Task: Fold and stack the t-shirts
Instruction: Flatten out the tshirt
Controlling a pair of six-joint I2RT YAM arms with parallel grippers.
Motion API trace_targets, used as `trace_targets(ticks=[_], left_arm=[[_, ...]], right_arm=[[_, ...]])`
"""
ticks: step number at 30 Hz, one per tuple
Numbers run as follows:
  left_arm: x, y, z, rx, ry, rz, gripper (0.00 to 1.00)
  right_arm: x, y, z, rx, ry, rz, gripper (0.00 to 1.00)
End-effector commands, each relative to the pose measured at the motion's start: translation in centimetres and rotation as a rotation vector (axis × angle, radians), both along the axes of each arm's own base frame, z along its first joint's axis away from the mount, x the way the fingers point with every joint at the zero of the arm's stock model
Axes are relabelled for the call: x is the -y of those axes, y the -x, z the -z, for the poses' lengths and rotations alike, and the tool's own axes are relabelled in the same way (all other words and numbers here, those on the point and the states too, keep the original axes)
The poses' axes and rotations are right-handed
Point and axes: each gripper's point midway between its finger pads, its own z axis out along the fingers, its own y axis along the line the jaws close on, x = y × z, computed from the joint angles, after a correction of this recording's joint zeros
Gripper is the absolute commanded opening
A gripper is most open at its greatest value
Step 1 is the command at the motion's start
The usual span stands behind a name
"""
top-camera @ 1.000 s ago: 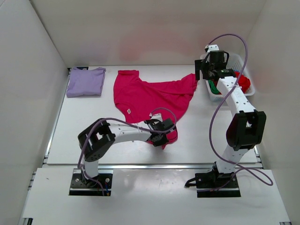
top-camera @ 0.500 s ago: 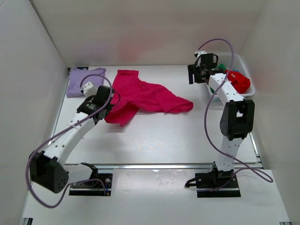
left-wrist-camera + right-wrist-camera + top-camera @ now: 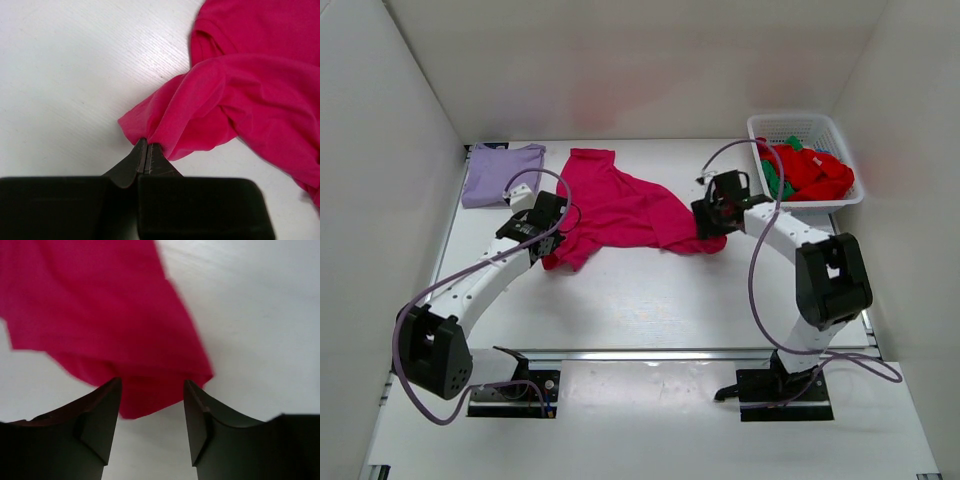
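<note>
The large magenta t-shirt [image 3: 625, 205] lies crumpled across the middle of the table. My left gripper [image 3: 550, 243] is shut on a bunched edge at its near left; in the left wrist view the jaws [image 3: 146, 142] pinch the magenta cloth [image 3: 240, 95] at the tips. My right gripper [image 3: 703, 222] is open just above the shirt's right end; in the right wrist view the fingers [image 3: 151, 387] stand apart with the magenta cloth [image 3: 100, 315] in front of them and nothing between them. A pale lavender t-shirt [image 3: 503, 175] lies folded at the back left. Red [image 3: 818, 172] and green [image 3: 772, 178] shirts sit in the basket.
The white lattice basket [image 3: 798, 127] stands at the back right, close to the right wall. White walls close in the table on the left, back and right. Purple cables loop over both arms.
My left gripper carried the shirt's edge from the front centre to the left, then held there. My right gripper came from the basket down and left to the shirt's right end.
</note>
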Motion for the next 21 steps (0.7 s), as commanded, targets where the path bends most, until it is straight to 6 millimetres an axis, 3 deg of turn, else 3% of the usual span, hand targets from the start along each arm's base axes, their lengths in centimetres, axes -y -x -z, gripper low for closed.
trace_targets(ticks=[1, 3, 12, 16, 21], left_arm=[[0.4, 0.0, -0.5, 0.034, 0.026, 0.024, 0.00], [0.5, 0.3, -0.2, 0.024, 0.034, 0.027, 0.00], [0.0, 0.7, 0.0, 0.018, 0.043, 0.028, 0.00], [-0.3, 0.7, 0.0, 0.016, 0.045, 0.024, 0.00], [-0.5, 0.8, 0.3, 0.012, 0.047, 0.022, 0.00]], right_arm=[[-5.0, 0.5, -3.9, 0.207, -0.016, -0.186, 0.52], [-7.6, 1.2, -4.1, 0.264, 0.051, -0.262, 0.55], [-11.4, 0.3, -2.2, 0.261, 0.104, -0.378, 0.76], [-13.1, 0.2, -1.1, 0.256, 0.138, -0.436, 0.76], [-13.6, -0.4, 0.6, 0.200, 0.150, -0.449, 0.67]])
